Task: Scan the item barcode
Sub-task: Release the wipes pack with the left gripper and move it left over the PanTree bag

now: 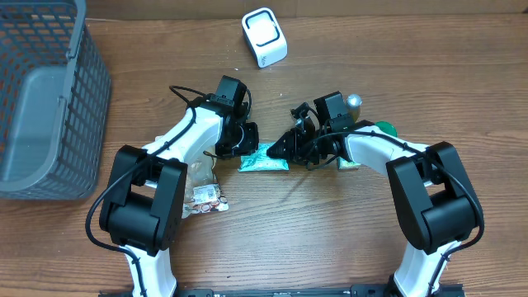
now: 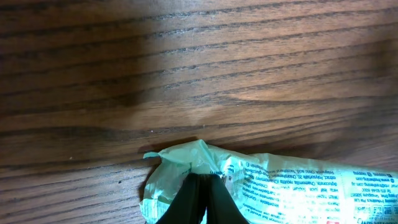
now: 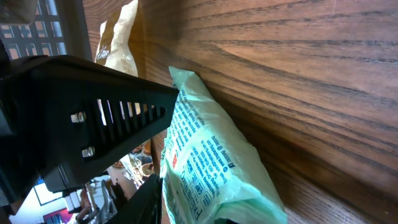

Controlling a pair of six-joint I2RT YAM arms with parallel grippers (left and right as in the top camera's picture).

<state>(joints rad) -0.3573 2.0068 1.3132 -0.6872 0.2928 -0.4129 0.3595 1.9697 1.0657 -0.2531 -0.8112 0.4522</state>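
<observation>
Green packet [image 1: 264, 159] mid-bench, pinched at one end
Crinkly printed plastic on the wood-grain bench [image 1: 330, 239]. The left fingers [image 2: 186, 202] are clenched on its crimped end; the right fingers [image 3: 74, 93] flank the other end, grip unclear. A rounded white scanner [image 1: 264, 37] sits behind, a grey mesh basket [image 1: 49, 99] far left.

Overhead view, bright and evenly lit from above; the wooden table [image 1: 330, 239] looks warm and sharp, with short soft shadows under the arms. Left wrist view, dimmer; a broad shadow darkens the upper left wood; the green packet [image 2: 280, 186] glares pale at lower right; the left pincer [image 2: 200, 190] is a dark blur. Right wrist view, tilted; the right pincer [image 3: 165, 143] is a black, soft-edged silhouette near the lens; the wood grain is crisp.
</observation>
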